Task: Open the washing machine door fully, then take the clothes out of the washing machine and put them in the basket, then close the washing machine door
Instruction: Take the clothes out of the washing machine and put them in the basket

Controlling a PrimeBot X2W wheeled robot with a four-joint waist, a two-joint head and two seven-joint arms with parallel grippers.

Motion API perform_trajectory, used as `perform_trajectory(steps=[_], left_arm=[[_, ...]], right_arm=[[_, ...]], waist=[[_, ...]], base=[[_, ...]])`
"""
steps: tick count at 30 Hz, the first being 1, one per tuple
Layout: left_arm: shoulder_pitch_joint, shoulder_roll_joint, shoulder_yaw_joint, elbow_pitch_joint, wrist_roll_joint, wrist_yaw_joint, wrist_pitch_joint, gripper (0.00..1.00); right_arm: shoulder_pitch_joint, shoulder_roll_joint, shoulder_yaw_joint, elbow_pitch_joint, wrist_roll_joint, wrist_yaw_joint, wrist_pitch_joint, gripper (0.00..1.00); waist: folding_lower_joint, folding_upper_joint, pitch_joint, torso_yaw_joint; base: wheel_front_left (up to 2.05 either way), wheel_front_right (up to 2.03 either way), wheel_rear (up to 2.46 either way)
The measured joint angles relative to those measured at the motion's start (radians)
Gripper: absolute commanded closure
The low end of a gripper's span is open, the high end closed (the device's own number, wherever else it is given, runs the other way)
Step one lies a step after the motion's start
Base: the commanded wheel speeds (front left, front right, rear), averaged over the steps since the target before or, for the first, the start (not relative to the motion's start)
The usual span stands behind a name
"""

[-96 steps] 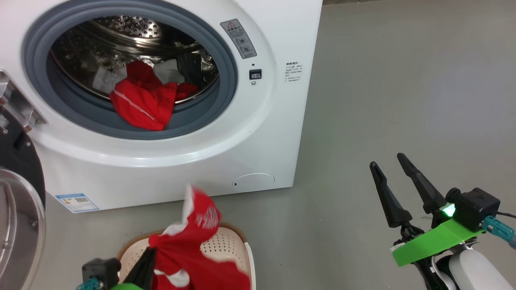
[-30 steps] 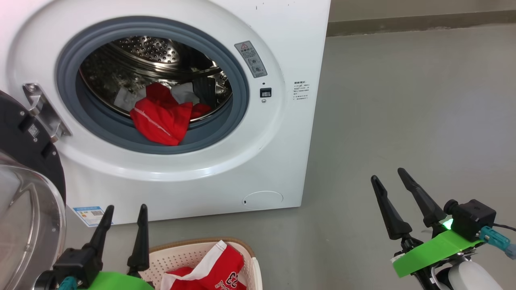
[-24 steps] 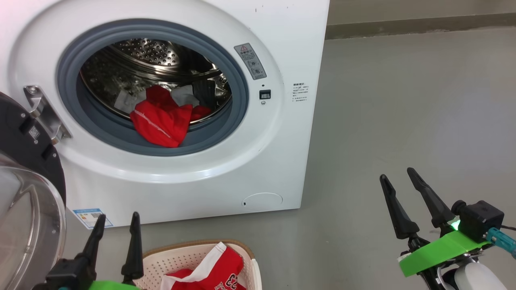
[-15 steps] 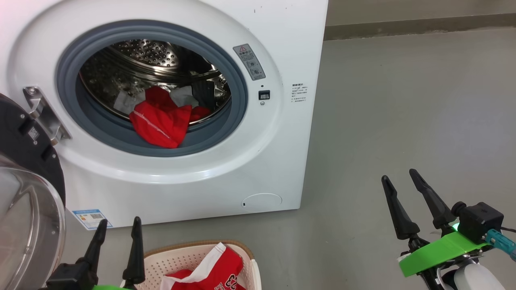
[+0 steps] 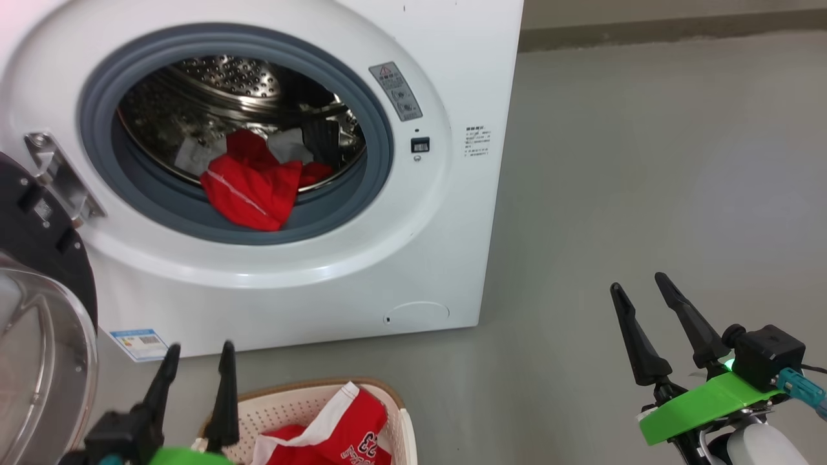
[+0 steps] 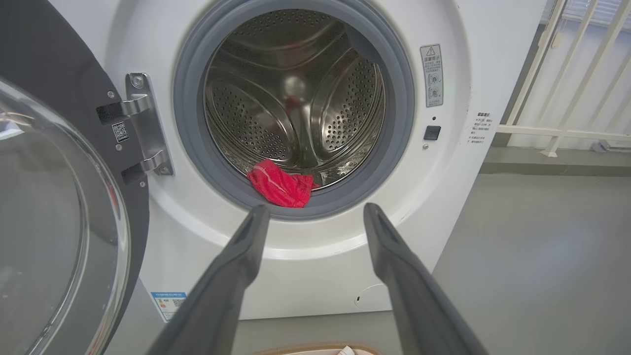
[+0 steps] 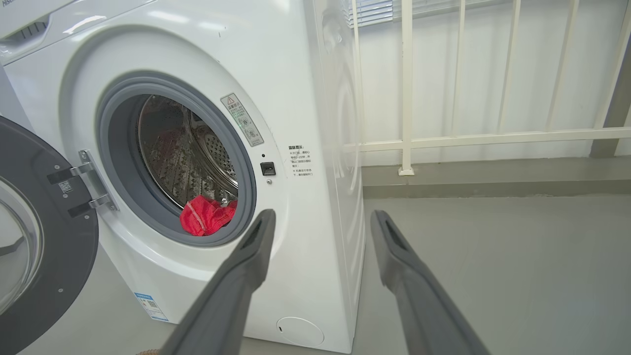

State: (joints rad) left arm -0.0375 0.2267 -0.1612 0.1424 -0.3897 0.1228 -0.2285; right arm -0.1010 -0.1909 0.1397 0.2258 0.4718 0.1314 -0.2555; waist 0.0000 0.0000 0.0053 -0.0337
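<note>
The white washing machine (image 5: 452,64) stands with its black-rimmed door (image 5: 39,271) swung wide to the left. Red clothes (image 5: 249,187) lie at the front of the steel drum, draped onto the grey gasket; they show low in the drum mouth as clothes (image 6: 281,185) and clothes (image 7: 204,222). A red garment with white trim and numbers (image 5: 336,433) lies in the cream basket (image 5: 303,400) on the floor before the machine. My left gripper (image 5: 200,349) is open and empty at the basket's left rim, fingers toward the drum (image 6: 315,208). My right gripper (image 5: 637,282) is open and empty over the floor at right (image 7: 320,213).
Grey floor stretches to the right of the machine. A white railing (image 7: 443,138) and a low kerb run behind it. The open door's glass bowl (image 6: 49,197) bulges out close on my left arm's left side.
The red garment my left gripper held over the basket three seconds ago now lies in it, and that gripper is open. Over the last second only small shifts of view and arms.
</note>
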Motion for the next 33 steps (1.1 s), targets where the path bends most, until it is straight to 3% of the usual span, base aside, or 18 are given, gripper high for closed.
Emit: perform_trajectory(steps=[8, 16, 33], left_arm=[[-0.217, 0.001, -0.024, 0.091, 0.002, -0.023, 0.026, 0.0], [-0.471, 0.002, -0.033, 0.33, 0.0, -0.071, 0.05, 0.0], [-1.058, 0.016, -0.05, 0.828, 0.029, -0.097, 0.06, 0.0]], right_arm=[[-0.017, 0.003, 0.015, -0.009, -0.008, 0.0, 0.0, 0.0], [-0.091, 0.019, 0.028, -0.049, -0.015, 0.0, 0.0, 0.0], [-0.182, 0.051, 0.024, -0.103, -0.043, 0.0, 0.0, 0.0]], waist=[[-0.0001, 0.0, 0.07, -0.002], [0.0, 0.0, 0.172, -0.017], [0.0, 0.0, 0.434, -0.059]], base=[[0.0, 0.0, 0.0], [0.0, 0.0, 0.0], [0.0, 0.0, 0.0]])
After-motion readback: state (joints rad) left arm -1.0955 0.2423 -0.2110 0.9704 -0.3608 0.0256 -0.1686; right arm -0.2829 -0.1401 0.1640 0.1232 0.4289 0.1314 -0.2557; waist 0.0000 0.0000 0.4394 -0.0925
